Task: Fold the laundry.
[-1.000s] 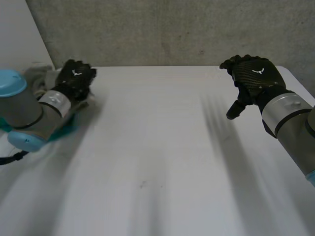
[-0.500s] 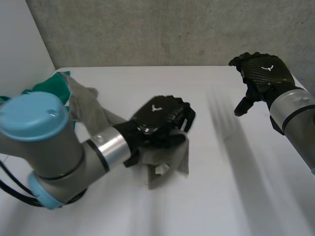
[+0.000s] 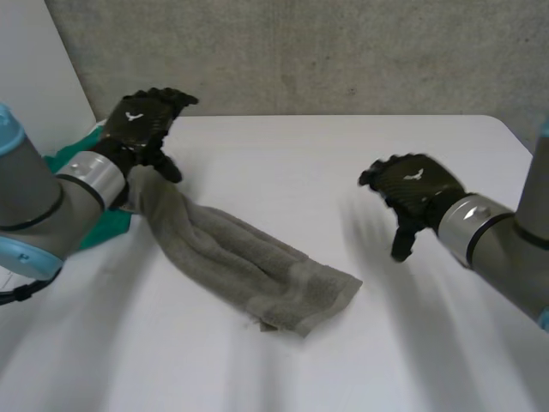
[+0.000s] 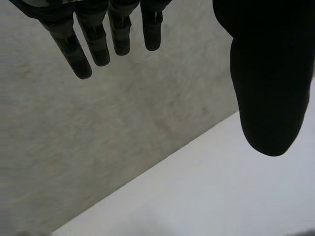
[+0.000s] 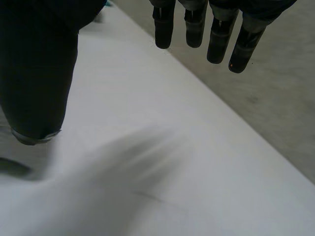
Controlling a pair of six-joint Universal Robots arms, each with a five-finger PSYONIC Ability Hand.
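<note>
Limply, towel (image 3: 249, 262) trails from under left hand (image 3: 137, 129) (fingers (image 4: 98, 44) straight).

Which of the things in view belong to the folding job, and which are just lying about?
Job: grey towel, stretched across the white table; left hand, open, at its end; right hand, open, apart from it.
Lying about: green cloth beside the left arm, probably later laundry.
</note>
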